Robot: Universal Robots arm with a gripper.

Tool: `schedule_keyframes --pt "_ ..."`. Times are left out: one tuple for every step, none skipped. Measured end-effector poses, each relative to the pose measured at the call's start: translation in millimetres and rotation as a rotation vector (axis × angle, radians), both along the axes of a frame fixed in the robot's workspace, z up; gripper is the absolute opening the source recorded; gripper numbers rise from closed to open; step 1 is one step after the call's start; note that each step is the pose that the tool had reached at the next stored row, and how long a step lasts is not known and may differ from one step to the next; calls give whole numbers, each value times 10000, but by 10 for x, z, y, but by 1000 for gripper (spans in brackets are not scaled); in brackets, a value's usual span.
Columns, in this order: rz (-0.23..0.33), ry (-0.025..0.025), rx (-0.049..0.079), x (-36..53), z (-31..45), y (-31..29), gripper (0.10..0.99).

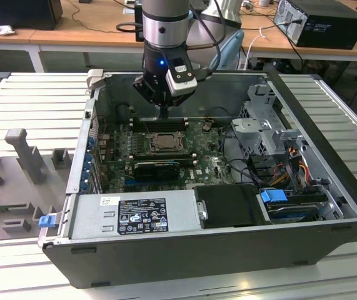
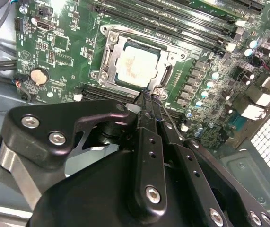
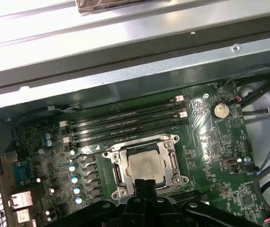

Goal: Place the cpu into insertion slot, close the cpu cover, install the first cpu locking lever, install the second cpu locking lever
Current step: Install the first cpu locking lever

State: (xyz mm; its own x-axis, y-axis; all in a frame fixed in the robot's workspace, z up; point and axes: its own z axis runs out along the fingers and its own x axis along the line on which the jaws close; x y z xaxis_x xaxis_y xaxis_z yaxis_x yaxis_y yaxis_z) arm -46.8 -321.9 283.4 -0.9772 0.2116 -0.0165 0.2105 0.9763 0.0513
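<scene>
Inside the open computer case, the cpu lies in the motherboard's insertion slot under the lowered cpu cover, with the gripper pinched closed, empty, well above the socket.

- Arm: hangs vertically from the top of the exterior view, wrist directly above the tool.
- Tool: points straight down and tapers to a narrow tip.
- Fingers: in both wrist views, pressed together, no gap between the tips.
</scene>
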Motion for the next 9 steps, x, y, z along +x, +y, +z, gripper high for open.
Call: schedule_keyframes --pt "94 0 0 0 0 0 106" --pt "207 0 0 0 0 0 106" --pt "394 0 1 0 0 0 106" --pt "523 0 0 0 0 0 106" --pt "759 0 -1 0 -1 0 106" --pt "865 1 8 -9 -4 -1 106" --pt "875 -3 41 -65 -9 0 106" --pt "876 -8 45 -90 -10 0 106" --pt "887 -10 47 -111 -13 0 106"
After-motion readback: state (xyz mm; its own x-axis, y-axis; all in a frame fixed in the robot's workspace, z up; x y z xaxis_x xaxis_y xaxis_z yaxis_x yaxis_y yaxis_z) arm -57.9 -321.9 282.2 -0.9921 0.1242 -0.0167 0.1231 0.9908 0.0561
